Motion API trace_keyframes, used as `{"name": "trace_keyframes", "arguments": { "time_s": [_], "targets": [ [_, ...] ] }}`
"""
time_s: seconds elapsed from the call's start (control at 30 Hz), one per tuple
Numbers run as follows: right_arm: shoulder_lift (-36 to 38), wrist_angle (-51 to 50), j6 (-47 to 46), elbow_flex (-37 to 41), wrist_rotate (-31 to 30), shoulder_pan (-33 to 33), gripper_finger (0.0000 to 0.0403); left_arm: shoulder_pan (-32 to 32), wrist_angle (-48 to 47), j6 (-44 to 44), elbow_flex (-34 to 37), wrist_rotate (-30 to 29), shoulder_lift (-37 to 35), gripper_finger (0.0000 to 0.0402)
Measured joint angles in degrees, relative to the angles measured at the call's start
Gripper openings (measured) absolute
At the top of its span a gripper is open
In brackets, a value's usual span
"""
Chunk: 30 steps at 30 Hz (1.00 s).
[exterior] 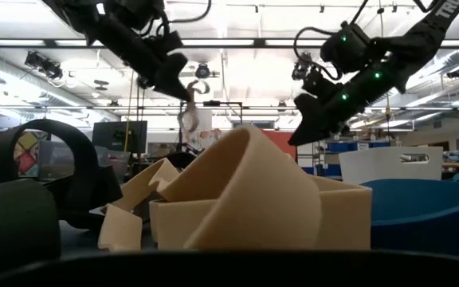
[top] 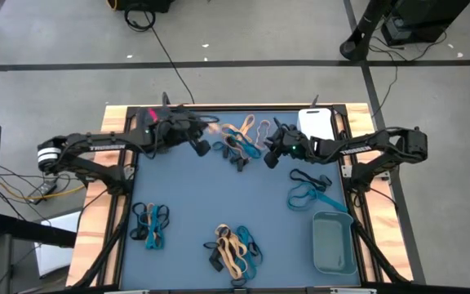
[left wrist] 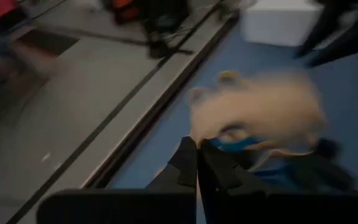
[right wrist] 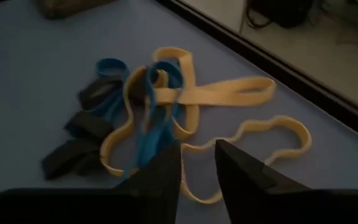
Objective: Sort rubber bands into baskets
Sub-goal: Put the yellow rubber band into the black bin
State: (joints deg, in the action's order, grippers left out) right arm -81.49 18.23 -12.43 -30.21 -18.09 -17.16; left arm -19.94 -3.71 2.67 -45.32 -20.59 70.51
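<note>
Rubber bands in tan, blue and black lie in a pile [top: 241, 139] at the table's far middle, also in the right wrist view [right wrist: 160, 106]. My left gripper [exterior: 183, 86] is raised just left of that pile, shut on a thin tan rubber band [exterior: 190, 112]. My right gripper [right wrist: 197, 165] hovers open at the pile's right side [top: 269, 155], touching nothing. A white basket [top: 317, 122] stands at the far right and a grey-teal basket [top: 333, 242] at the near right. My left gripper pinches the tan band's upper end [exterior: 188, 94] between the free ends of its two shut fingers, which slant downward. The band hangs slack below the fingertips, lifted clear of the table. The left wrist view is too blurred to show more.
More band piles lie at the near left [top: 149, 222], near middle [top: 235, 249] and right [top: 308, 189]. A big tan band [exterior: 245, 191] lies right before the low camera. Wooden rails [top: 96, 204] frame the blue mat.
</note>
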Motion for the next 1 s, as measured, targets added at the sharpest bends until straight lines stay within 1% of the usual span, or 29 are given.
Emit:
{"name": "trace_keyframes", "arguments": {
  "time_s": [0.13, 0.33, 0.43, 0.53, 0.63, 0.77, 0.87, 1.0],
  "targets": [
    [0.0, -0.3, -0.1, 0.6, 0.2, -1.3, 0.0113, -3.6, -7.4, -3.2, 0.0, -1.6, -2.4, 0.0004],
    [0.0, -0.5, -1.0, 0.6, 0.2, -1.6, 0.0121, -8.7, -24.9, -13.6, 0.0, -10.2, -6.0, 0.0004],
    [0.0, 0.3, -1.1, 0.6, 1.3, -0.9, 0.0122, -10.2, -31.0, -17.3, 0.0, -13.4, -7.3, 0.0004],
    [0.0, 1.0, -1.1, 0.6, 1.3, -0.5, 0.0121, -11.4, -34.3, -19.3, 0.0, -15.7, -7.4, 0.0004],
    [0.0, 1.0, 0.0, 0.6, 1.7, -0.5, 0.0122, -13.0, -35.9, -21.0, 0.0, -16.0, -7.1, 0.0005],
    [0.0, 0.9, 2.3, 0.6, 2.3, -0.3, 0.0132, -14.3, -36.1, -21.0, 1.1, -16.1, -6.8, 0.0012],
    [0.0, 0.9, 4.0, 0.6, 2.4, -0.2, 0.0143, -15.2, -36.0, -21.1, 2.0, -16.2, -6.8, 0.0031],
    [0.0, 0.7, 4.6, 0.6, 2.9, -0.3, 0.0159, -16.9, -36.0, -22.4, 3.3, -16.2, -6.8, 0.0075]
  ]
}}
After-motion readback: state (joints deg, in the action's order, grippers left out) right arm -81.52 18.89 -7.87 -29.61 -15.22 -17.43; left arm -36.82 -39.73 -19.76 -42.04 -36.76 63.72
